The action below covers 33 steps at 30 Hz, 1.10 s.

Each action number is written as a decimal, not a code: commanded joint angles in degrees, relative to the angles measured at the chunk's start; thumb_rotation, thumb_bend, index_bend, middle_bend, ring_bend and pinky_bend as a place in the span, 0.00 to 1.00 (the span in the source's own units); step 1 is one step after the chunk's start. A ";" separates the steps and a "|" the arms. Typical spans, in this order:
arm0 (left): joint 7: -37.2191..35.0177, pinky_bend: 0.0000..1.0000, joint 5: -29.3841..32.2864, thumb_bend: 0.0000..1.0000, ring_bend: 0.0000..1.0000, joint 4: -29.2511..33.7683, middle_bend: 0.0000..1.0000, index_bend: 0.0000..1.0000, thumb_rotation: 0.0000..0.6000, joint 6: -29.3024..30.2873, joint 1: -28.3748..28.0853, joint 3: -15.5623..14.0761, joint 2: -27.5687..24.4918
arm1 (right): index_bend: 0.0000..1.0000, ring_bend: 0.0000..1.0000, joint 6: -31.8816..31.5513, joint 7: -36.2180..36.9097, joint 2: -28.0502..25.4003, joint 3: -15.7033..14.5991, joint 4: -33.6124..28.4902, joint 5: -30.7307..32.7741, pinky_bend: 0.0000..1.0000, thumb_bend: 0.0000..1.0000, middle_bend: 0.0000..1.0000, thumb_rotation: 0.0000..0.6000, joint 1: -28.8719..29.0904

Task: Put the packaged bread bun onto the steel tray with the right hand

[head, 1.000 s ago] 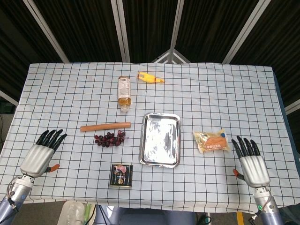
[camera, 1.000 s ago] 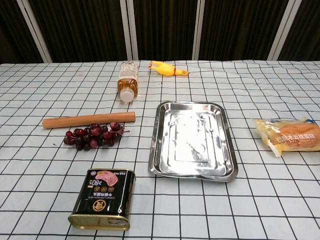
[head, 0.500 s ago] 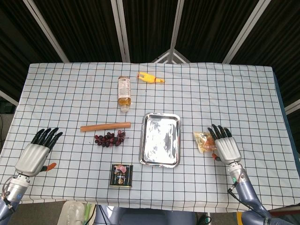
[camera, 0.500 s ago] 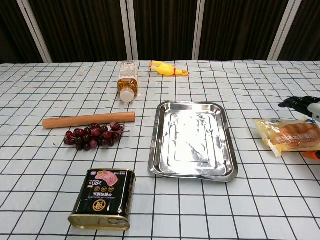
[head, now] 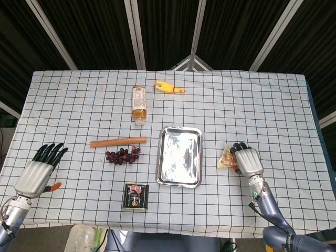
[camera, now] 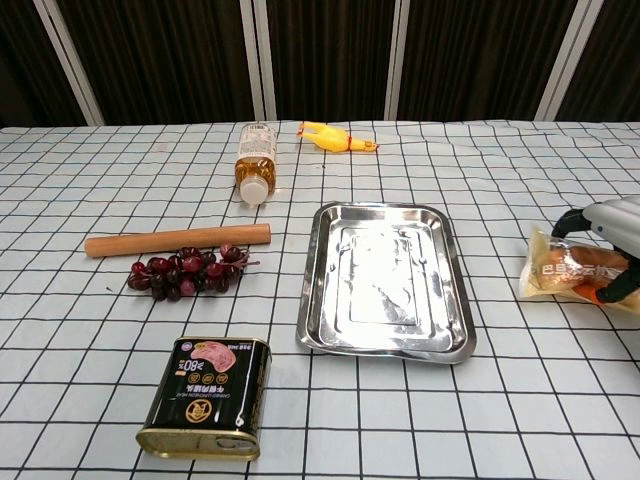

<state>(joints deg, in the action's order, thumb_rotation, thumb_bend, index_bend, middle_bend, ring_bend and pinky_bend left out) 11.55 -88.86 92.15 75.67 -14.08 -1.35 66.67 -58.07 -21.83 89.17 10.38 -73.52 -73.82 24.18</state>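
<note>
Since a second ago the right hand (head: pixel 247 162) has travelled from the table's near right edge onto the bread bun (head: pixel 227 158), and the packet now looks bunched and tipped where it earlier lay flat. Its fingers curl over the top of the packet while the thumb shows below it in the chest view, so the hand (camera: pixel 610 225) is clamped on the bun (camera: pixel 565 272). Whether the packet still rests on the cloth cannot be told. The bun sits at about three o'clock from the steel tray (head: pixel 180 180), near it but apart, with checked cloth between them.

The left hand (head: pixel 37 174) lies at the near left of the table (head: pixel 252 100), shifted slightly toward the edge, fingers spread and holding nothing.

From the tray, a wooden stick (head: pixel 117 142) lies at nine o'clock, with a bunch of grapes (head: pixel 122 155) just beside it on the near side. A dark tin (head: pixel 136 196) stands at about seven o'clock. A bottle (head: pixel 138 104) lies on its side at eleven o'clock, and a yellow toy (head: pixel 168 87) lies beyond it at twelve o'clock.
</note>
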 commanded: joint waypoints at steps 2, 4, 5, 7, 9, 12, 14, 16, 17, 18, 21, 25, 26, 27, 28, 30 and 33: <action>-0.29 0.04 -0.04 0.07 0.00 0.05 0.00 0.00 1.00 0.02 0.01 0.01 -0.17 | 0.67 0.41 -1.20 -0.86 -0.37 0.15 -1.32 -0.03 0.63 0.51 0.50 1.00 0.35; -0.45 0.04 -0.07 0.07 0.00 0.07 0.00 0.00 1.00 0.04 0.02 0.01 -0.25 | 0.67 0.41 -1.94 -1.28 -0.64 0.20 -2.22 -0.33 0.64 0.51 0.50 1.00 0.47; -0.55 0.04 -0.12 0.07 0.00 0.10 0.00 0.00 1.00 0.08 0.03 0.01 -0.31 | 0.67 0.41 -2.44 -1.80 -0.90 0.24 -2.99 -0.44 0.64 0.51 0.50 1.00 0.55; -0.64 0.04 -0.22 0.07 0.00 0.13 0.00 0.00 1.00 0.11 0.03 -0.01 -0.35 | 0.67 0.41 -3.05 -2.71 -1.29 0.41 -4.35 -0.42 0.64 0.51 0.50 1.00 0.71; -0.68 0.04 -0.29 0.07 0.00 0.16 0.00 0.00 1.00 0.01 -0.02 -0.03 -0.35 | 0.67 0.42 -3.74 -4.09 -1.66 0.93 -6.91 -0.20 0.64 0.51 0.50 1.00 1.14; -0.53 0.04 -0.19 0.07 0.00 0.19 0.00 0.00 1.00 -0.33 -0.15 -0.02 -0.26 | 0.67 0.42 -4.19 -7.54 -1.19 2.01 -10.64 -0.15 0.64 0.51 0.50 1.00 2.85; -0.41 0.04 -0.12 0.07 0.00 0.24 0.00 0.00 1.00 -0.54 -0.24 -0.02 -0.21 | 0.67 0.42 -3.69 -10.61 -0.22 2.78 -12.41 0.81 0.64 0.51 0.50 1.00 4.33; -0.55 0.04 -0.19 0.07 0.00 0.33 0.00 0.00 1.00 -0.62 -0.28 -0.06 -0.31 | 0.67 0.42 -2.95 -15.66 1.83 3.85 -14.08 3.07 0.64 0.51 0.50 1.00 6.56; -0.72 0.04 -0.25 0.07 0.00 0.36 0.00 0.00 1.00 -0.59 -0.28 -0.06 -0.40 | 0.67 0.42 -2.76 -17.38 2.65 4.21 -14.35 4.00 0.64 0.51 0.50 1.00 7.31; -1.12 0.04 -0.36 0.07 0.00 0.41 0.00 0.00 1.00 -0.47 -0.27 -0.05 -0.55 | 0.67 0.43 -2.50 -19.89 4.09 4.77 -14.63 5.51 0.64 0.51 0.50 1.00 8.51; -2.33 0.04 -0.42 0.07 0.00 0.27 0.00 0.00 1.00 -0.26 -0.28 0.09 -0.99 | 0.67 0.43 -2.20 -25.44 8.06 6.07 -14.25 9.25 0.64 0.51 0.50 1.00 11.48; -3.74 0.04 -0.08 0.07 0.00 -0.05 0.00 0.00 1.00 -0.46 -0.42 0.36 -1.45 | 0.67 0.43 -2.16 -31.44 13.85 7.56 -11.53 14.02 0.64 0.51 0.50 1.00 15.60; -3.83 0.04 -0.02 0.07 0.00 -0.13 0.00 0.00 1.00 -0.54 -0.46 0.38 -1.47 | 0.67 0.43 -2.07 -32.69 15.54 7.98 -10.34 15.43 0.64 0.51 0.50 1.00 16.77; -3.86 0.04 -0.08 0.07 0.00 -0.14 0.00 0.00 1.00 -0.61 -0.49 0.34 -1.48 | 0.67 0.43 -2.16 -33.35 16.54 8.28 -9.53 16.26 0.64 0.51 0.50 1.00 17.43; -3.90 0.04 -0.30 0.07 0.00 -0.13 0.00 0.00 1.00 -0.66 -0.54 0.24 -1.50 | 0.67 0.43 -2.31 -34.13 17.99 8.69 -8.33 17.34 0.64 0.51 0.50 1.00 18.39; -3.90 0.04 -0.59 0.07 0.00 -0.16 0.00 0.00 1.00 -0.66 -0.56 0.11 -1.49 | 0.67 0.43 -2.76 -35.16 19.92 9.14 -6.51 18.60 0.64 0.51 0.50 1.00 19.69; -3.73 0.04 -0.44 0.07 0.00 -0.28 0.00 0.00 1.00 -1.07 -0.72 0.11 -1.36 | 0.59 0.41 -4.16 -36.09 21.89 9.42 -4.75 19.50 0.63 0.51 0.49 1.00 20.92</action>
<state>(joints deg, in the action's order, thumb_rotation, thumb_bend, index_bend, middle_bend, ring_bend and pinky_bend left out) 7.79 -89.34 91.89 74.65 -14.76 -1.25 65.27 -61.34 -57.15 109.98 19.30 -79.22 -54.91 44.30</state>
